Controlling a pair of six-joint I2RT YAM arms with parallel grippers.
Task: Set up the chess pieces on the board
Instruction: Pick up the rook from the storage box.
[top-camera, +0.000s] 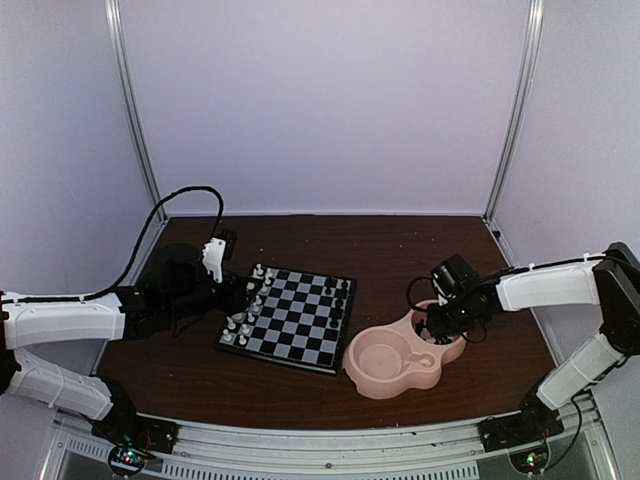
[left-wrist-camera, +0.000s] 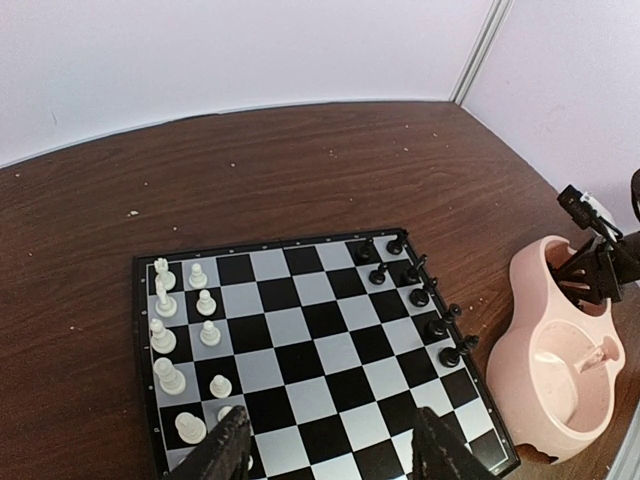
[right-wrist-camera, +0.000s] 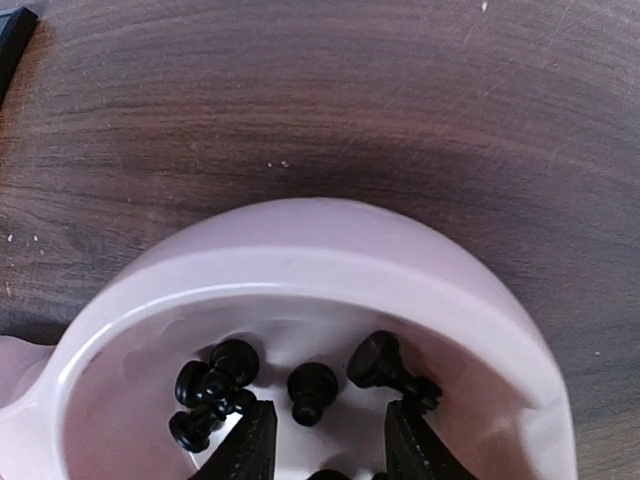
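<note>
Both with jaws apart, the right gripper (right-wrist-camera: 325, 445) dips into the pink dish (right-wrist-camera: 300, 255) over black chess pieces (right-wrist-camera: 312, 388), and the left gripper (left-wrist-camera: 330, 450) hovers above the board (left-wrist-camera: 300, 340).

White shells and black joints cover the left arm (top-camera: 65, 322) and right arm (top-camera: 545, 285); a black cable (top-camera: 195, 188) loops off the left one.
</note>
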